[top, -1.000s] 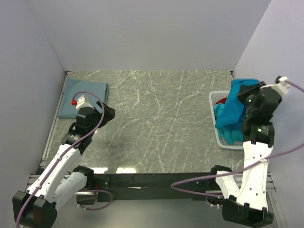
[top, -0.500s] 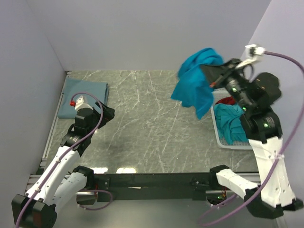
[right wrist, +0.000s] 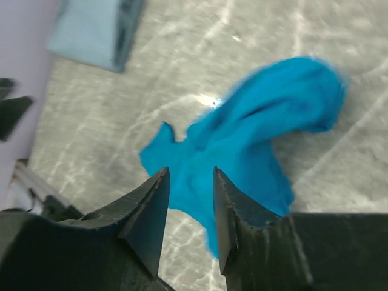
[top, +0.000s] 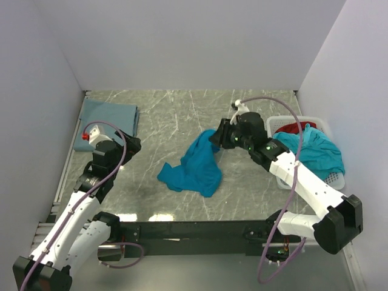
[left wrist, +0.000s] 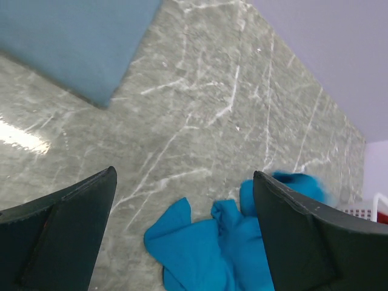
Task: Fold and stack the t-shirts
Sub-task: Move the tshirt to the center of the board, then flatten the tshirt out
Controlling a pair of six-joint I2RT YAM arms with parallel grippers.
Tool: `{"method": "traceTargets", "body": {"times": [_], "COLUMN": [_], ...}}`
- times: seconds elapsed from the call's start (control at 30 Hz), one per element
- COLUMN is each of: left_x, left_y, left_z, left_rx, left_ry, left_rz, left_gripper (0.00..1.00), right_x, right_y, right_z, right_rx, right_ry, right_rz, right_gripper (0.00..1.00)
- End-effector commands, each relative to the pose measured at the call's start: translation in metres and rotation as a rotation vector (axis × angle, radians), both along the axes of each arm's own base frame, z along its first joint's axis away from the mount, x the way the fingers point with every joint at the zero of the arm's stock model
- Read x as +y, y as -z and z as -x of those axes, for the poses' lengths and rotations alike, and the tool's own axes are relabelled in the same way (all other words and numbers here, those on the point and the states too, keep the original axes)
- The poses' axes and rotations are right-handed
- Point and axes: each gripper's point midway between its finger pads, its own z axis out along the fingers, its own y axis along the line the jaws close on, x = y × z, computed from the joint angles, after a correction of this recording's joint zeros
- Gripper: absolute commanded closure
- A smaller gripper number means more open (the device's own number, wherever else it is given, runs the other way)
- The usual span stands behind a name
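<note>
A bright teal t-shirt [top: 193,170] lies crumpled mid-table just under the right gripper [top: 217,138], whose jaws stand part-open and empty, apparently leaving it there for folding, while the left gripper [top: 130,145] hovers wide open near the folded grey-blue t-shirt [top: 109,118].

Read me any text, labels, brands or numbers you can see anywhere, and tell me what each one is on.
No readable text in any view.
The crumpled teal t-shirt, the folded grey-blue t-shirt and the white basket show no print, label or number.
</note>
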Motion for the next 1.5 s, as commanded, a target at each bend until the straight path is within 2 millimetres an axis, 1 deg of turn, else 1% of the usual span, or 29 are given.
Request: {"method": "traceTargets", "body": {"times": [0.0,0.03,0.07,0.1,0.17,0.2,0.3,0.33,0.4,0.43,0.47,0.5,0.57,0.67,0.7,0.77,0.8,0.87,0.9,1.0,1.03,1.07,1.13,1.23,1.27,1.3,1.37,1.4,1.47], "left_x": [0.014,0.026,0.031,0.034,0.03,0.027,0.027,0.027,0.014,0.011,0.008,0.001,0.002,-0.006,-0.011,-0.022,-0.026,-0.033,-0.042,-0.066,-0.071,-0.073,-0.075,-0.08,-0.082,-0.087,-0.095,-0.105,-0.111], "left_y": [-0.025,-0.03,-0.036,-0.053,-0.062,-0.078,-0.096,-0.097,-0.109,-0.097,-0.094,-0.09,-0.085,-0.074,-0.058,-0.036,-0.012,0.012,0.025,0.029,0.027,0.022,0.022,0.03,0.034,0.047,0.06,0.073,0.088], "left_z": [-0.002,0.002,0.003,0.002,0.003,0.0,-0.001,-0.002,-0.005,-0.006,-0.007,-0.008,-0.009,-0.006,-0.003,0.001,0.002,0.008,0.01,0.014,0.014,0.011,0.013,0.014,0.015,0.017,0.019,0.024,0.028], "left_rx": [-0.045,-0.025,-0.017,-0.025,-0.011,-0.033,-0.043,-0.048,-0.116,-0.11,-0.111,-0.109,-0.095,-0.101,-0.076,-0.015,0.059,0.147,0.183,0.183,0.165,0.137,0.113,0.103,0.113,0.154,0.197,0.243,0.299], "left_ry": [-0.1,-0.154,-0.178,-0.199,-0.176,-0.165,-0.163,-0.16,-0.083,-0.065,-0.06,-0.031,-0.039,0.026,0.059,0.107,0.111,0.111,0.144,0.226,0.241,0.23,0.243,0.276,0.287,0.307,0.326,0.353,0.342], "left_rz": [0.02,-0.015,-0.021,-0.016,-0.021,-0.01,-0.012,-0.011,0.007,0.007,0.024,0.046,0.047,0.027,0.025,0.053,0.054,0.082,0.075,0.104,0.111,0.131,0.139,0.131,0.13,0.119,0.114,0.103,0.096], "left_gripper": [0.01,0.01,0.01,0.0,0.01,0.01,0.01,0.0,0.01,0.01,0.01,0.01,0.01,0.01,0.01,0.01,0.01,0.0,0.01,0.01,0.01,0.02,0.01,0.01,0.01,0.0,0.01,0.01,0.01], "right_x": [-0.012,-0.017,-0.023,-0.026,-0.032,-0.035,-0.046,-0.049,-0.055,-0.058,-0.06,-0.062,-0.066,-0.069,-0.069,-0.069,-0.069,-0.066,-0.066,-0.068,-0.07,-0.072,-0.074,-0.072,-0.072,-0.071,-0.068,-0.068,-0.063], "right_y": [-0.023,-0.006,0.0,0.007,0.013,0.017,0.02,0.02,0.018,0.022,0.022,0.024,0.025,0.035,0.037,0.042,0.048,0.052,0.057,0.065,0.066,0.068,0.069,0.067,0.068,0.069,0.071,0.074,0.077], "right_z": [-0.013,-0.011,-0.011,-0.008,-0.006,-0.002,0.0,0.0,0.003,0.004,0.004,0.006,0.006,0.009,0.01,0.013,0.015,0.019,0.02,0.023,0.023,0.024,0.025,0.027,0.028,0.028,0.03,0.031,0.033], "right_rx": [-0.116,-0.091,-0.083,-0.074,-0.072,-0.07,-0.102,-0.117,-0.136,-0.131,-0.136,-0.137,-0.143,-0.119,-0.11,-0.096,-0.084,-0.073,-0.063,-0.039,-0.035,-0.031,-0.032,-0.041,-0.041,-0.04,-0.031,-0.025,-0.014], "right_ry": [0.097,0.106,0.135,0.137,0.151,0.149,0.194,0.201,0.219,0.225,0.235,0.244,0.257,0.256,0.254,0.244,0.24,0.221,0.219,0.222,0.231,0.233,0.244,0.23,0.225,0.218,0.205,0.199,0.176], "right_rz": [-0.031,0.003,0.024,0.037,0.063,0.068,0.077,0.076,0.076,0.088,0.091,0.093,0.104,0.132,0.137,0.14,0.14,0.13,0.132,0.15,0.156,0.162,0.164,0.15,0.148,0.147,0.14,0.14,0.127], "right_gripper": [0.57,0.57,0.57,0.57,0.56,0.56,0.56,0.55,0.55,0.55,0.54,0.54,0.54,0.53,0.53,0.53,0.53,0.53,0.53,0.53,0.53,0.52,0.52,0.52,0.51,0.51,0.51,0.51,0.5]}}
